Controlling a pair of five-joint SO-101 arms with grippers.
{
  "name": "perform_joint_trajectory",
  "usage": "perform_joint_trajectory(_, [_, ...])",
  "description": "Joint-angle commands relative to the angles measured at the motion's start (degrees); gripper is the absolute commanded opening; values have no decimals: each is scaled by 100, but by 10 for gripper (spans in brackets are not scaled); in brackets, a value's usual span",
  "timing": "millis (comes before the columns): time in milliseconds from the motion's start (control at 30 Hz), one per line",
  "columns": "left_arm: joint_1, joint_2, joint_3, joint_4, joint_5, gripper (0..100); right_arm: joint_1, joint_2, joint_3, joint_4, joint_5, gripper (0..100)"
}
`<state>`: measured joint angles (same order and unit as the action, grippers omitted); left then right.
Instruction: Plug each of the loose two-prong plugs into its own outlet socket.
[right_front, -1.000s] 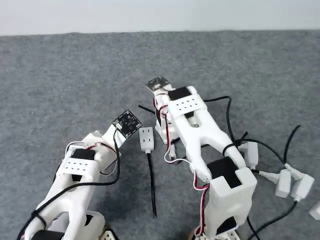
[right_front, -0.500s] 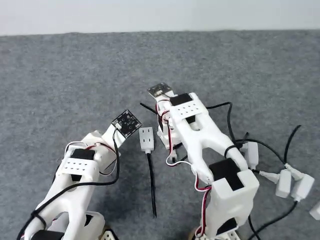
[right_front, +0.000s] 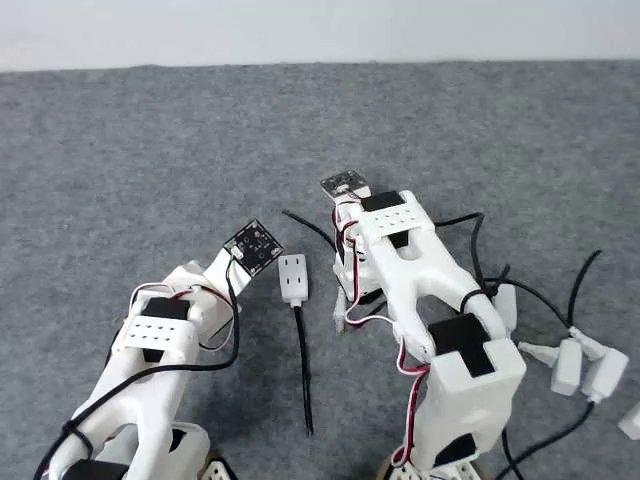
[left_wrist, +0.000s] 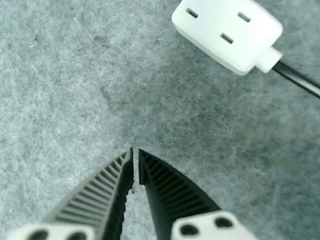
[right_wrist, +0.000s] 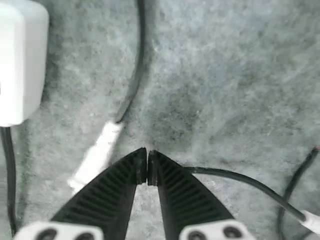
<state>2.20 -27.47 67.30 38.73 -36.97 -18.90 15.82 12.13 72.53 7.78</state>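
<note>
Left gripper (left_wrist: 135, 153): jaws pinched together, empty, over bare carpet (left_wrist: 70, 75). Socket block (left_wrist: 225, 32) near it, slots up, black cord (left_wrist: 296, 80) out one end. Right gripper (right_wrist: 147, 156): jaws closed, nothing held, tips just beside white plug (right_wrist: 95, 157) lying flat on carpet. Other white connectors (right_front: 566, 365) lie well apart, beside right arm's base.

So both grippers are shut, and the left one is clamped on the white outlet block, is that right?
Not quite. Both are shut, but the left gripper holds nothing. In the left wrist view the white outlet block lies on the grey mat, apart from the fingertips. The right gripper is shut, as you said.
</note>
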Motion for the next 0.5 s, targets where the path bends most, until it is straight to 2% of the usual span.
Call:
perform_joint_trajectory(0, [-35, -158, -31, -132, -35, 13, 22, -716, -782, 391, -70, 9])
perform_joint_trajectory(133, [-35, -158, -31, -132, -35, 13, -602, -1270, -1116, 840, -501, 9])
perform_joint_trajectory(267, [-35, -158, -31, -132, -35, 13, -1385, -1349, -782, 796, -668, 9])
perform_joint_trajectory(367, [-35, -158, -31, -132, -35, 13, -1437, -1147, -281, 330, -668, 9])
perform_joint_trajectory(467, [-35, -158, -31, -132, -35, 13, -1156, -866, -62, 110, -633, 9])
